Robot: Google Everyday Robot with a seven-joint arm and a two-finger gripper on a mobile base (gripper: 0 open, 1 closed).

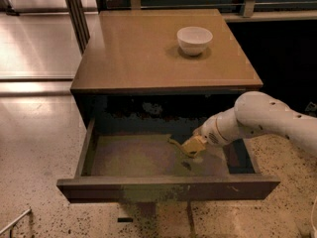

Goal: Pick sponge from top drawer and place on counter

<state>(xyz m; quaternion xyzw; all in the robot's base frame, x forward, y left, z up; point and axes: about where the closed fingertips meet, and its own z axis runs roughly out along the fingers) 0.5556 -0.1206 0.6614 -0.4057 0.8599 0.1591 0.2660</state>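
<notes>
The gripper [190, 146] is down inside the top drawer [168, 188], in its right half and nearer the back of the drawer than its front panel, just below the counter's front edge. Whether it is parted, closed or gripping anything cannot be made out. A small yellowish patch [196, 144] sits at its tip, close above the greenish-tan drawer floor. It is unclear whether this patch belongs to the sponge or to the gripper itself, so the sponge cannot be placed with certainty beyond that spot in the drawer.

Behind the gripper, the white arm [262, 120] slants up and away over the drawer's right wall and leaves the view at the right edge.

The top drawer is pulled well out from the dark cabinet, and its plain front panel lies across the lower part of the view. The left half of its floor shows only the greenish-tan surface.

Above it, the counter [138, 53] is a glossy tan square. A white bowl [194, 39] stands upright on it toward the back right corner, well apart from the gripper. Speckled floor [39, 148] surrounds the cabinet on the left and front.
</notes>
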